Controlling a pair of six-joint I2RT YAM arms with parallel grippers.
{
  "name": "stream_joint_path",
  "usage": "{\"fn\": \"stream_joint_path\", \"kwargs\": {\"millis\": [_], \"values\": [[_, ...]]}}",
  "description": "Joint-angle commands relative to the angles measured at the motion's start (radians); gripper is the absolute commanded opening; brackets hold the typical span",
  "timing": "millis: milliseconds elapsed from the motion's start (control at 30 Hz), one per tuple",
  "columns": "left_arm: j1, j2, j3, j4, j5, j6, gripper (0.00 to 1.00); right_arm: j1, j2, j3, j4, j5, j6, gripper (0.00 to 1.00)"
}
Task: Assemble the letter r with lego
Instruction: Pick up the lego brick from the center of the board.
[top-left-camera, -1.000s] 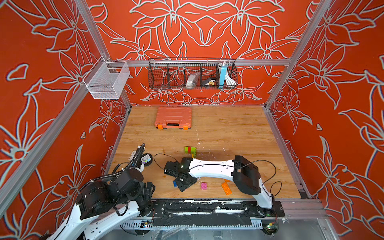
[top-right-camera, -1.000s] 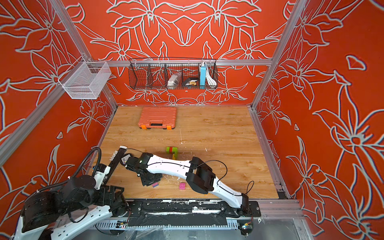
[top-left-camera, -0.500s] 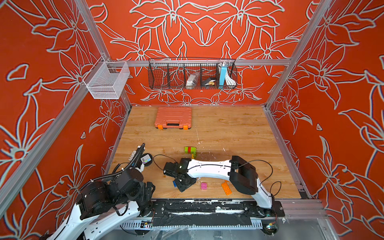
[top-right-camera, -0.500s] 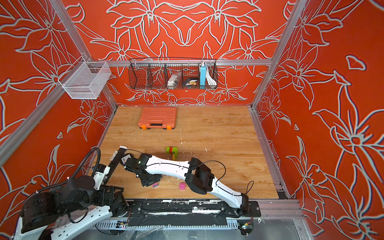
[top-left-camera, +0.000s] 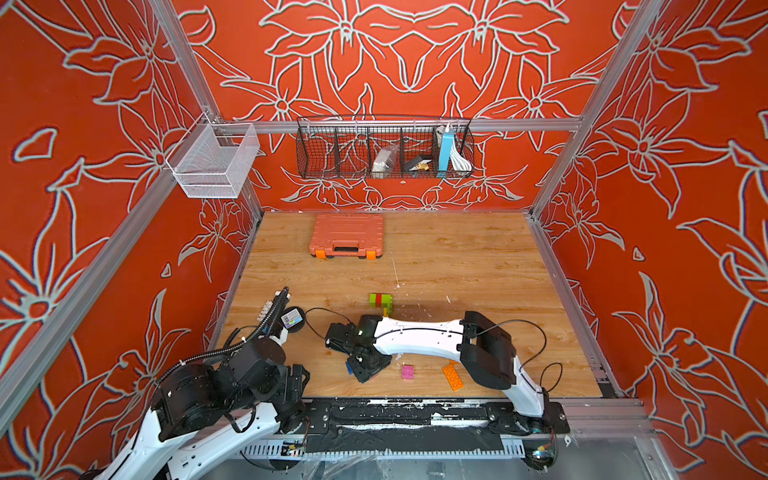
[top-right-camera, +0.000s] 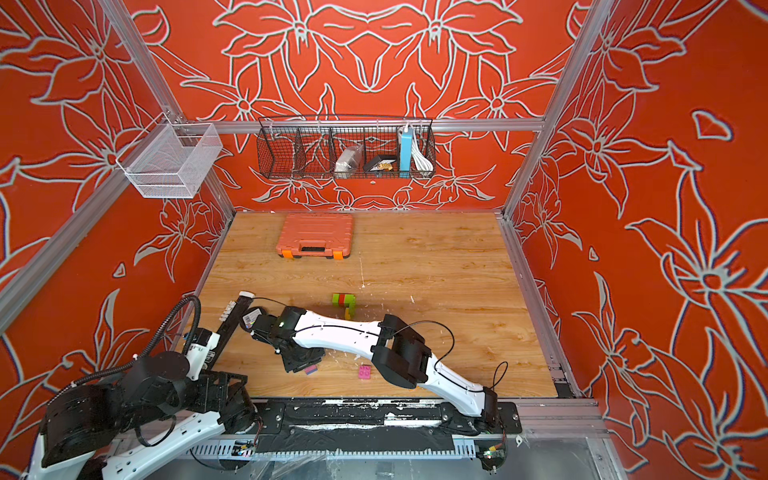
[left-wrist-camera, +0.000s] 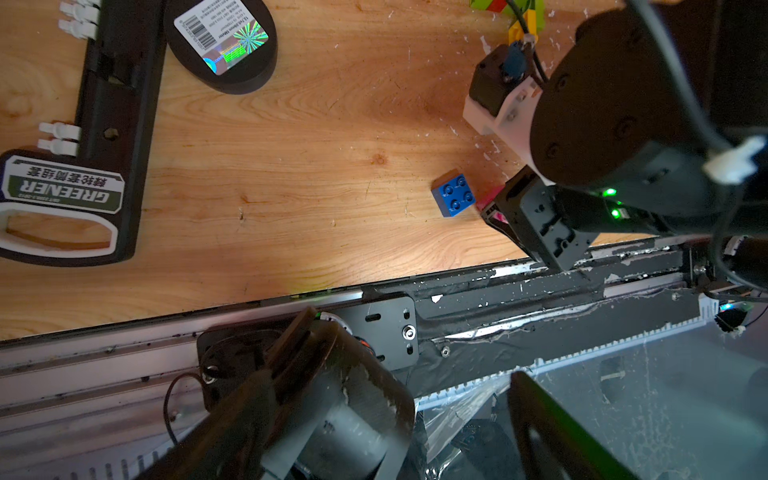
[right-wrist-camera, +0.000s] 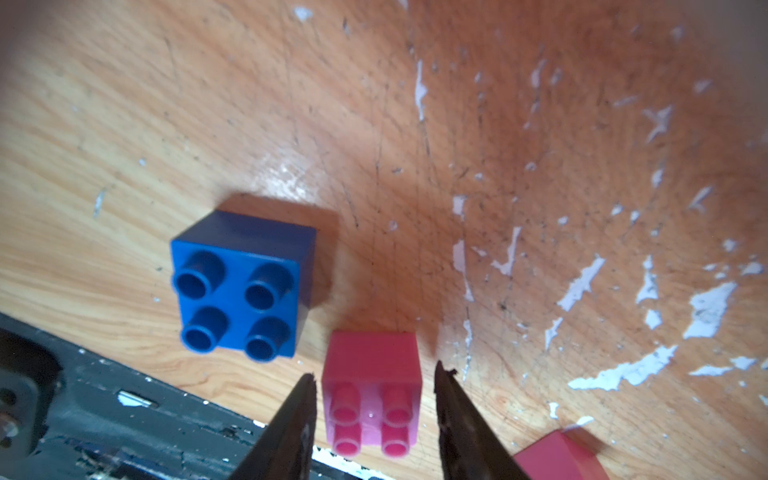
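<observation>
Right claw (right-wrist-camera: 374, 370) hangs low at the near edge of the worktop (top-left-camera: 457, 266), jaws spread astride a pink brick (right-wrist-camera: 370, 353), thin gap each side, not touching. Blue brick (right-wrist-camera: 241, 286) just beside it, studs up. Second pink brick (top-left-camera: 407, 371) and long orange brick (top-left-camera: 452, 376) lie near, apart from each other. Green-red-yellow cluster (top-left-camera: 381, 300) sits mid-worktop. Left claw (left-wrist-camera: 411, 345) at near left corner, fingers blurred, wide apart, empty.
</observation>
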Motion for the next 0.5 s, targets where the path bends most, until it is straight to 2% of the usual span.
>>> {"fn": "stream_joint_path", "kwargs": {"millis": [0,333,400,467], "values": [[-0.005,-0.013,-0.009,-0.052,-0.001,0.005,0.89,0.007,0.017,0.021,-0.033,0.017,-0.007,0.47],[-0.005,-0.018,-0.009,-0.050,0.000,0.007,0.88,0.007,0.019,0.019,-0.044,0.020,-0.004,0.40],[-0.006,-0.020,-0.009,-0.050,0.000,0.007,0.89,0.006,0.015,0.018,-0.044,0.016,0.001,0.34],[-0.005,-0.021,-0.005,-0.055,0.002,0.010,0.89,0.007,0.007,0.016,-0.026,-0.012,-0.002,0.19]]}}
